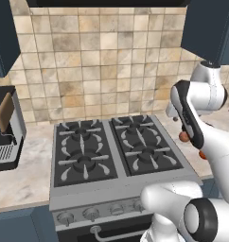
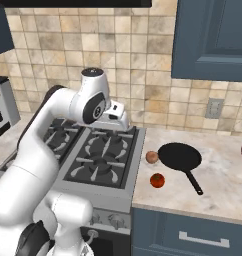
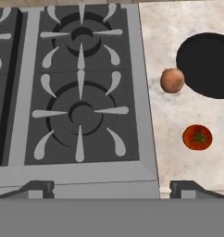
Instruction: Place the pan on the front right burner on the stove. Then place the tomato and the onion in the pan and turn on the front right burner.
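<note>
Left base view: stove (image 1: 117, 196) bare, front right burner (image 1: 148, 157) w/ nothing on it, so step one isn't started. Right base view: pan (image 2: 179, 156) on counter (image 2: 218, 190) right of stove, onion (image 2: 152, 157) touching/just beside its rim, tomato (image 2: 157, 180) nearer the front edge. Hand view: gripper (image 3: 112, 189) high above, jaws wide apart & holding nothing; next move likely needs a swing right + descent onto the pan's handle.

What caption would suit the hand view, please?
Open end effector above the bare front right burner; onion, tomato, pan wait on the counter.

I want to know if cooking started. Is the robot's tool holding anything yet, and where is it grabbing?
Nothing is held. The tool is open above the stove's edge. The pan, onion and tomato sit untouched on the counter.
</note>
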Controlling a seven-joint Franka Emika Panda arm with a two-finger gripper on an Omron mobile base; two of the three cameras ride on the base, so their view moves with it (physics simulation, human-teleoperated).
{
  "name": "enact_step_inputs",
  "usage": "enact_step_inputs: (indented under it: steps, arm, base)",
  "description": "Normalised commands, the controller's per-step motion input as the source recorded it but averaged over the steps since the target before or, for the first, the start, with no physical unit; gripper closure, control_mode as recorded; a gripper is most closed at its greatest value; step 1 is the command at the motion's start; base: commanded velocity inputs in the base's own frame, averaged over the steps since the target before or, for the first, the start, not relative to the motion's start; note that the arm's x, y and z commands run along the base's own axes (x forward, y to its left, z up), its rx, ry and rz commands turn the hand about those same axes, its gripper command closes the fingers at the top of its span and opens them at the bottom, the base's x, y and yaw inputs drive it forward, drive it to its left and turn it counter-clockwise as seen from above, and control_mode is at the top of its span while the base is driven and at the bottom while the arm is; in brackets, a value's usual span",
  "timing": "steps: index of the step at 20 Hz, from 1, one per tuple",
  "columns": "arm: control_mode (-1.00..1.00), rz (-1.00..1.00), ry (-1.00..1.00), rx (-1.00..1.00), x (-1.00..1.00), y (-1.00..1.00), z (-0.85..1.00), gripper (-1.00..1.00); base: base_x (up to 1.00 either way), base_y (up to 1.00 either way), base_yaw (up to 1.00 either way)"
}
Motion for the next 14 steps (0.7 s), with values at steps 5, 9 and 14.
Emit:
enact_step_inputs:
  steps: [5,9,14]
  arm:
    - [-1.0,0.07,-0.02,0.0,0.0,-0.12,-0.24,-1.0]
    - [-1.0,0.1,-0.03,-0.05,0.0,-0.28,-0.39,-1.0]
    - [-1.0,0.09,0.01,-0.08,0.01,-0.15,-0.17,-1.0]
  base:
    - [0.0,0.0,0.0]
    - [0.0,0.0,0.0]
    - [0.0,0.0,0.0]
